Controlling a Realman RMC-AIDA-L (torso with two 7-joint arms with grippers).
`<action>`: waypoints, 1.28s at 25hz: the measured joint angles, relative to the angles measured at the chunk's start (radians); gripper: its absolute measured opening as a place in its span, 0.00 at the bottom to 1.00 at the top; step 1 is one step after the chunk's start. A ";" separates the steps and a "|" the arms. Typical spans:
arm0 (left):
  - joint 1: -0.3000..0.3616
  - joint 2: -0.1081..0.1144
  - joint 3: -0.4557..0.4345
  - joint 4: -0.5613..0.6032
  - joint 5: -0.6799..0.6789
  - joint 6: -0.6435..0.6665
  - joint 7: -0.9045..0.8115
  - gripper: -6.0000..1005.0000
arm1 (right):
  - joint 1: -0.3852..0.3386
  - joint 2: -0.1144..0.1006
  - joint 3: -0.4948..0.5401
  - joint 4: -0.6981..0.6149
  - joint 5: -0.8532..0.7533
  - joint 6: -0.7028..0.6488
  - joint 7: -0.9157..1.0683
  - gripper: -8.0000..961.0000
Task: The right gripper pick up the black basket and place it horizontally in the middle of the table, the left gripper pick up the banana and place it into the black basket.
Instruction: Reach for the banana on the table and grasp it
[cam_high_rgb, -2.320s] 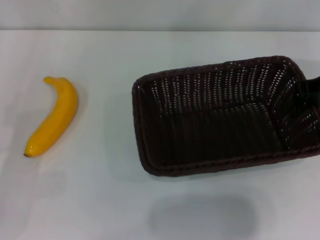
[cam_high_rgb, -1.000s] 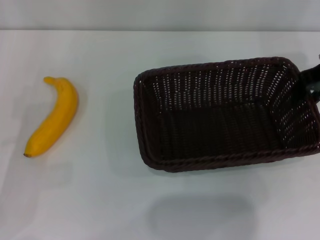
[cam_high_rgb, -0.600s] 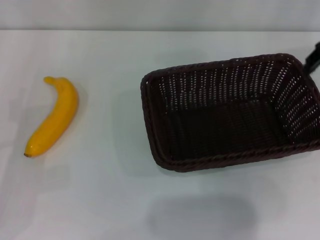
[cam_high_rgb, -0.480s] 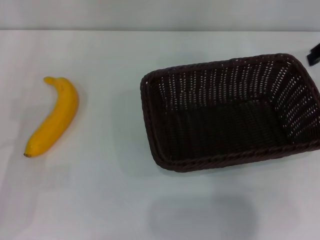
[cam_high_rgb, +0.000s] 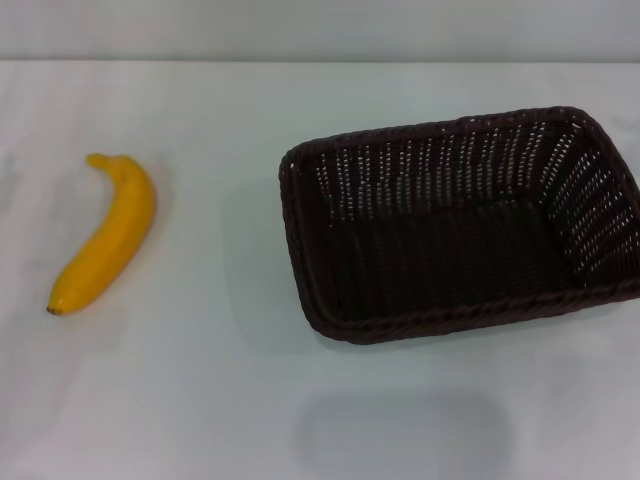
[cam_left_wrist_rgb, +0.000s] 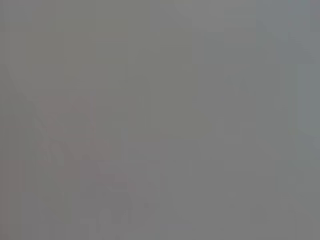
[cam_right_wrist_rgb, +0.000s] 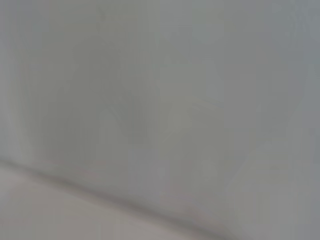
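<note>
The basket sits right of the counter's middle, empty, slightly skewed. The banana lies well off to its left. Neither arm's fingers show, so can't tell their state. Risk: a curved banana probably rolls if pinched off-center.

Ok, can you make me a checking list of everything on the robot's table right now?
Surface: white table, glossy, with a faint grey shadow near the front edge.
Job's things: basket sits right of the middle, long side across, empty inside. Banana lies on the left, apart from the basket, not yet in it.
Clutter: nothing seen.
Tools: neither the left nor the right tool shows in any view; the left wrist view shows only blank grey, the right also a slanting dark edge.
Cables: nothing seen.
Surroundings: a plain pale wall behind the table's far edge.
</note>
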 joint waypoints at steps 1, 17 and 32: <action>0.013 0.001 0.000 0.058 0.056 0.030 -0.087 0.87 | -0.023 0.000 0.001 0.085 0.145 -0.031 -0.150 0.43; -0.032 0.195 -0.004 0.704 1.224 0.028 -1.620 0.84 | -0.030 0.002 0.055 0.997 1.053 0.146 -1.438 0.72; -0.369 0.219 -0.003 0.650 1.942 -0.210 -1.855 0.80 | -0.005 0.004 0.066 1.105 1.064 0.137 -1.620 0.90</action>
